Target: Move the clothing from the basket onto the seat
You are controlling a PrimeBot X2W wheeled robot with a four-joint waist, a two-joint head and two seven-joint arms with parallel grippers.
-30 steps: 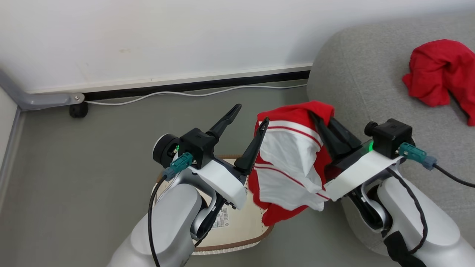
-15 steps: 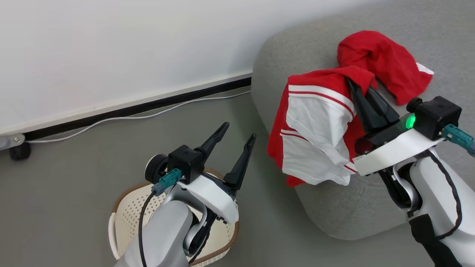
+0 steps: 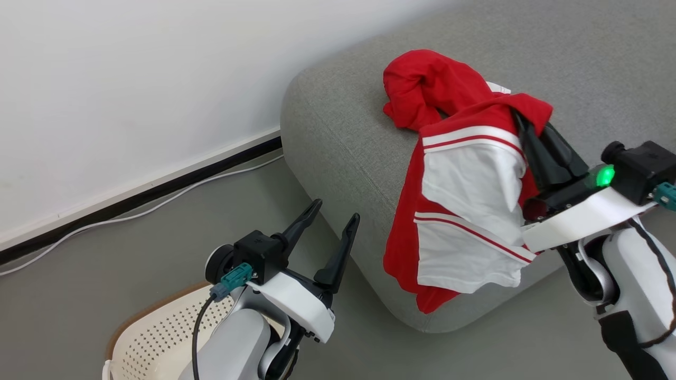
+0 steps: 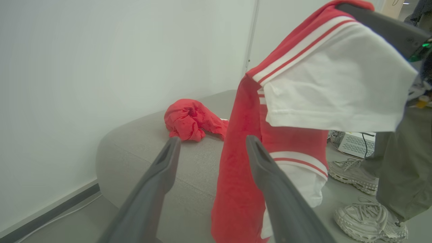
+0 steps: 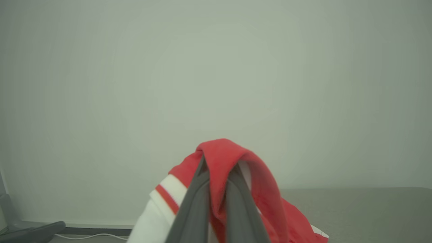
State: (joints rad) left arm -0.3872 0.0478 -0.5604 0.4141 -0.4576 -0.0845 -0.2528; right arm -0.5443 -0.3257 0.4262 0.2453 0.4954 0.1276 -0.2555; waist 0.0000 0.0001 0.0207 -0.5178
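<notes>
- Red-and-white garment: hangs long-axis vertical, top fold pinched tight by right gripper, over near edge of seat.
- Red bundle: on seat, just beyond.
- Left gripper: spread, empty, near basket.

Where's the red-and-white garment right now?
Head view, right side: the red-and-white garment hangs pinched in the right gripper at the sofa's near edge, in front of the crumpled red garment on it.

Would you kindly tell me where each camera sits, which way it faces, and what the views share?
Head view: on the head, looking down at sofa, basket; shows open left gripper, and right gripper shut on the striped garment.
Left wrist view: along its fingers toward the sofa's red garment.
Right wrist view: along its shut fingers, facing the wall.
Shared: all show the striped garment.
</notes>
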